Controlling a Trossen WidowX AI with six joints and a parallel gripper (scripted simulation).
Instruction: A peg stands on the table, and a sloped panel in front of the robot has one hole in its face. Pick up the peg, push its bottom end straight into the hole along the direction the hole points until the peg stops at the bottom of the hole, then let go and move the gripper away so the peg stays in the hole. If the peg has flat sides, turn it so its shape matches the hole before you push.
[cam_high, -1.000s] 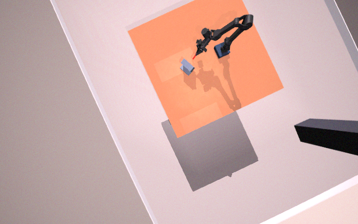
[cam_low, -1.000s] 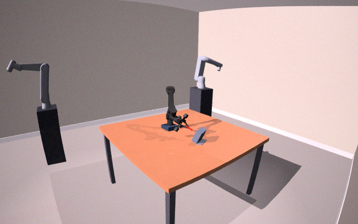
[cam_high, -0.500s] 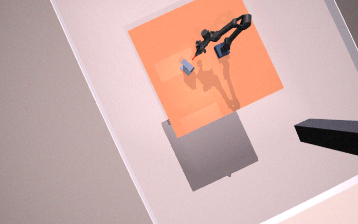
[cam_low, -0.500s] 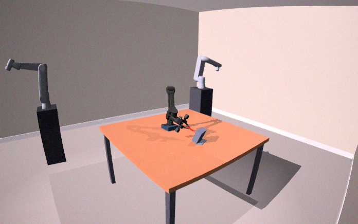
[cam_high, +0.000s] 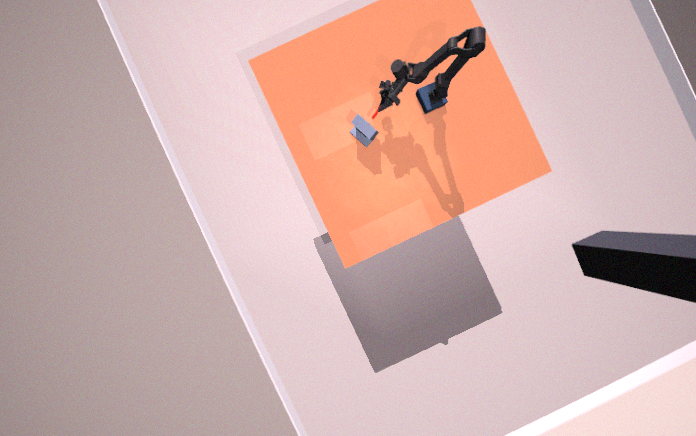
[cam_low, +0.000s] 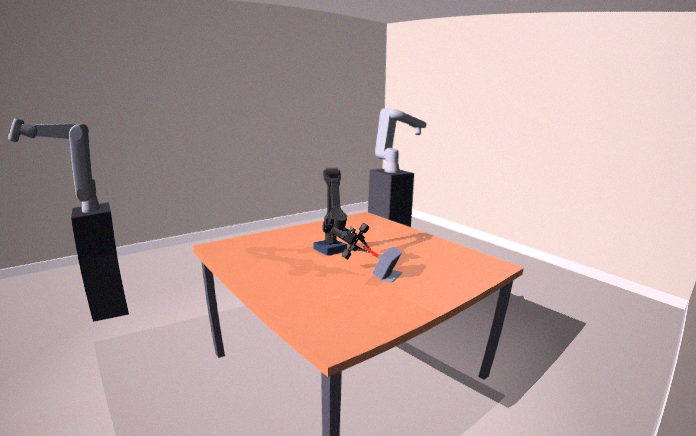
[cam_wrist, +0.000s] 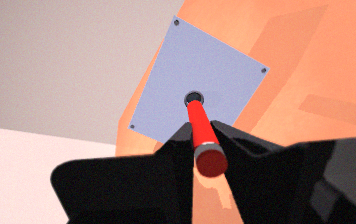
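Note:
The red round peg (cam_high: 374, 114) (cam_low: 372, 252) (cam_wrist: 201, 122) is held tilted in my gripper (cam_high: 379, 109) (cam_low: 366, 249) (cam_wrist: 200, 127), which is shut on it. Its near end shows dark red with a grey band in the wrist view. The blue-grey sloped panel (cam_high: 365, 126) (cam_low: 388, 261) (cam_wrist: 215, 65) stands in front of the far end of the peg. The round dark hole (cam_wrist: 193, 95) is near the middle of its face, and the peg's far end overlaps the hole's lower edge in the wrist view. The top view shows a small gap between peg and panel.
The orange table (cam_high: 493, 138) (cam_low: 308, 302) bears the arm's blue base (cam_high: 427, 101) (cam_low: 326, 248) behind the gripper. Small dark dots mark the panel's visible corners. Two grey arms on black pedestals (cam_low: 100, 267) (cam_low: 390, 197) stand away from the table.

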